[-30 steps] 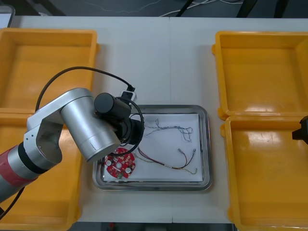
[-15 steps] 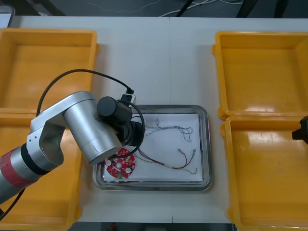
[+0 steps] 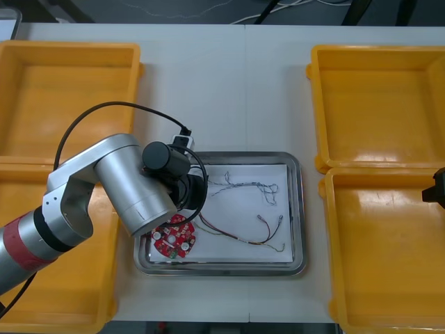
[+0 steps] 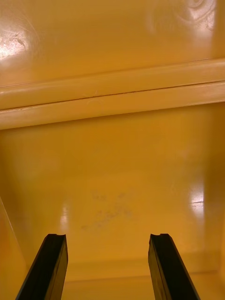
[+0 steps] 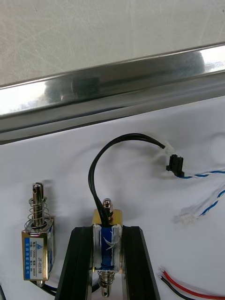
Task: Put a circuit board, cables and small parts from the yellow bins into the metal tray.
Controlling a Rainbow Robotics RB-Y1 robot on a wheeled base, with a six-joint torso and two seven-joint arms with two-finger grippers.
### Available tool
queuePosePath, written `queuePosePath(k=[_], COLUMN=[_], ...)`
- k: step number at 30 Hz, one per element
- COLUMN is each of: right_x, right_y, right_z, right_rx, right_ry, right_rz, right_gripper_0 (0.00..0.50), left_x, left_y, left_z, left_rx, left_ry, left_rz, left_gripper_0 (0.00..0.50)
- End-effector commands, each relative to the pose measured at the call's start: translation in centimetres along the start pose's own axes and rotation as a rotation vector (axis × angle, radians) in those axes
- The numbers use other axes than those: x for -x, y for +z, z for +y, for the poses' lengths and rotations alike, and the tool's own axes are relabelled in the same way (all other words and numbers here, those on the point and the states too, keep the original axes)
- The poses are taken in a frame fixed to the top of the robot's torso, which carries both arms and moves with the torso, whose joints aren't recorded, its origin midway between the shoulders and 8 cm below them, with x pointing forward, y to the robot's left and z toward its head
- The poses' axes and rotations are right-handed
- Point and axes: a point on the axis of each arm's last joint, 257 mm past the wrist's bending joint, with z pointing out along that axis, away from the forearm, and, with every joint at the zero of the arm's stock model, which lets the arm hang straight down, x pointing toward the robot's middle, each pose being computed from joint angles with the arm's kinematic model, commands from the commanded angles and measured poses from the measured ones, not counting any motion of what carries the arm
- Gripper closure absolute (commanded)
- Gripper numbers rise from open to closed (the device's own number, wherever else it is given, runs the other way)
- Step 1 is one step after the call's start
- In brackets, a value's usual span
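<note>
In the left wrist view my left gripper (image 5: 107, 233) is shut on a small metal part (image 5: 107, 217) with a black cable (image 5: 101, 161) looping off it, held just above the white floor of the metal tray (image 5: 117, 84). A second small metal part (image 5: 37, 241) lies beside the fingers. A blue and white cable (image 5: 206, 174) and a red cable end (image 5: 185, 291) lie close by. From the front, the left arm (image 3: 135, 188) covers the tray's left part, above the round red circuit board (image 3: 174, 239). My right gripper (image 4: 108, 267) is open over bare yellow bin floor.
The tray (image 3: 299, 209) also holds the blue and white cable (image 3: 243, 184) and a red and yellow cable (image 3: 243, 238). Yellow bins stand at the left (image 3: 62, 97) (image 3: 69, 292) and right (image 3: 379, 104) (image 3: 389, 257). The right gripper (image 3: 437, 186) sits at the right edge.
The left arm has crept slightly to the right and nearer over the tray's left part. The right arm has stayed still.
</note>
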Motion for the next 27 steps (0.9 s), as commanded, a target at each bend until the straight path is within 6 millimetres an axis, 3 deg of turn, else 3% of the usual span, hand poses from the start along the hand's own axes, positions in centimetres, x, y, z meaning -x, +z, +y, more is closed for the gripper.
queuePosePath(k=[1, 2, 3, 16, 27], right_x=[-0.1, -0.1, -0.1, -0.1, -0.1], right_y=[0.0, 0.0, 0.0, 0.0, 0.0], right_z=[0.1, 0.1, 0.1, 0.1, 0.1], right_rx=[-0.006, -0.006, -0.006, -0.006, -0.006], right_ry=[-0.022, -0.022, -0.022, -0.022, -0.022], right_rz=[-0.004, -0.004, -0.004, -0.004, -0.004], right_gripper_0=[0.000, 0.000, 0.000, 0.000, 0.000], left_x=[1.7, 1.7, 1.7, 2.2, 4.1], left_y=[-0.6, -0.6, -0.6, -1.3, -4.1], left_z=[-0.7, -0.8, -0.8, -1.7, -1.9], left_rx=[-0.003, -0.004, -0.005, -0.031, -0.055], left_ry=[-0.020, -0.019, -0.021, -0.026, -0.058], left_rz=[-0.047, -0.048, -0.046, -0.066, -0.096], left_gripper_0=[0.099, 0.015, 0.000, 0.000, 0.000])
